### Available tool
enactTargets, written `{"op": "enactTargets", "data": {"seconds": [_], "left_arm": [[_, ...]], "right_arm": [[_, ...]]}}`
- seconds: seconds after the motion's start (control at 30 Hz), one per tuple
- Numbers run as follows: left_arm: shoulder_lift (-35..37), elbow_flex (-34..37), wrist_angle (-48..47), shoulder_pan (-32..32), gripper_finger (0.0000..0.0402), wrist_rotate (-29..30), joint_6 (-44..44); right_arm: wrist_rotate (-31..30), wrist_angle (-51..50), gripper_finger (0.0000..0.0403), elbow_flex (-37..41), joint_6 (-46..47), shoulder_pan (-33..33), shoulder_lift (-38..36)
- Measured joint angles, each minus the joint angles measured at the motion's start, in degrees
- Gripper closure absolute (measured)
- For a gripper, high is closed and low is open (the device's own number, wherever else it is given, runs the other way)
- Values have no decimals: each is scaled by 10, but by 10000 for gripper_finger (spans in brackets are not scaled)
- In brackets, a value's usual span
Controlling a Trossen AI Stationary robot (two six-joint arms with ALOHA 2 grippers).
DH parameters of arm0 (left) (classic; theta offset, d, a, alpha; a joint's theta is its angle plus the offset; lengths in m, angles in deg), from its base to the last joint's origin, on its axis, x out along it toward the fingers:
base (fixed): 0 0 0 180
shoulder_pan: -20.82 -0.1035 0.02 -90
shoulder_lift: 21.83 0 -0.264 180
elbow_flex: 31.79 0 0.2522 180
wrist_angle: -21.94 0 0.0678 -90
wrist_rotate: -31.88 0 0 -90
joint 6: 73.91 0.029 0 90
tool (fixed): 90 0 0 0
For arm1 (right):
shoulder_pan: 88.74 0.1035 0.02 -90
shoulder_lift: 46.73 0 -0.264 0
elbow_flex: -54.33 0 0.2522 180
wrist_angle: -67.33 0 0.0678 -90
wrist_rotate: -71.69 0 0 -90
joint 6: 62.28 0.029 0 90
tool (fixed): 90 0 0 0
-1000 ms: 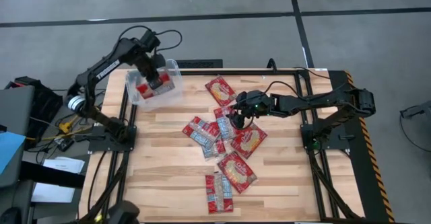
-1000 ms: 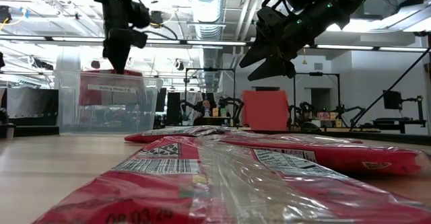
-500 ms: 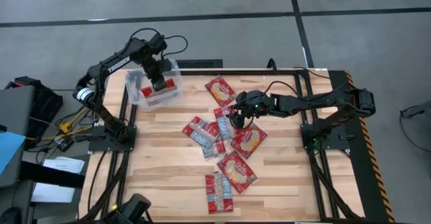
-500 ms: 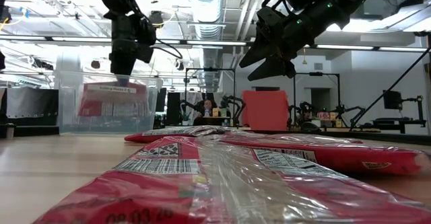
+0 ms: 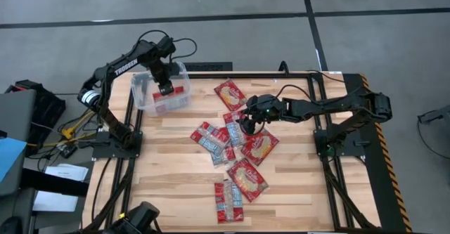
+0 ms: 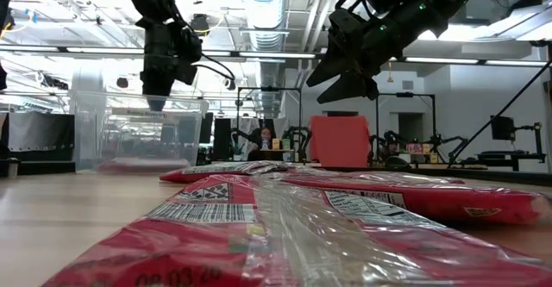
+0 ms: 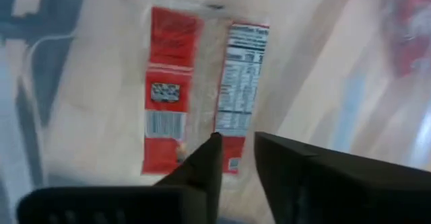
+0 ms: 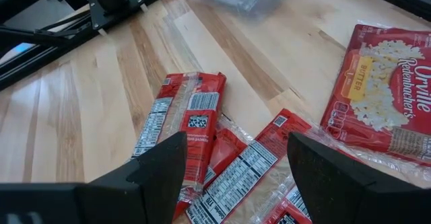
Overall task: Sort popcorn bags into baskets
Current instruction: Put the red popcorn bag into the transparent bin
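From above, the left gripper (image 5: 165, 88) hangs over the clear tub (image 5: 144, 99), a red packet (image 5: 171, 98) lying inside. Level with the table (image 6: 78, 209), that packet rests flat on the tub floor. Its wrist camera shows fingers slightly apart, empty. The right gripper (image 8: 236, 177), fingers spread wide, waits above the loose bags (image 8: 182, 116).
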Motion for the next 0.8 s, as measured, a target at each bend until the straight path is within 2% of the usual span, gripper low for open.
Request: {"op": "enactTargets", "data": {"seconds": [0.17, 0.3, 0.4, 0.47, 0.57, 0.6, 0.67, 0.8], "left_arm": [[0, -5, -2, 0, 259, 41, -29], [0, -50, -32, 4, 233, 7, -51], [0, -116, -69, 15, 228, -22, -77], [0, -168, -84, 25, 228, -65, -117], [8, -231, -84, 51, 228, -193, -184], [14, -245, -80, 69, 228, -232, -203], [31, -255, -80, 124, 228, -267, -221], [59, -235, -78, 282, 228, -215, -271]], "right_arm": [[0, -4, 121, 0, 0, 0, 0], [0, -25, 121, 0, 0, -8, 0], [-1, -45, 121, 0, 0, -30, -3], [-1, -60, 121, -1, 5, -48, -3], [1, -81, 121, -1, 19, -73, -3], [4, -88, 121, -1, 19, -79, -3], [13, -102, 121, 0, 16, -84, -3], [15, -110, 121, 0, 2, -73, -3]]}}
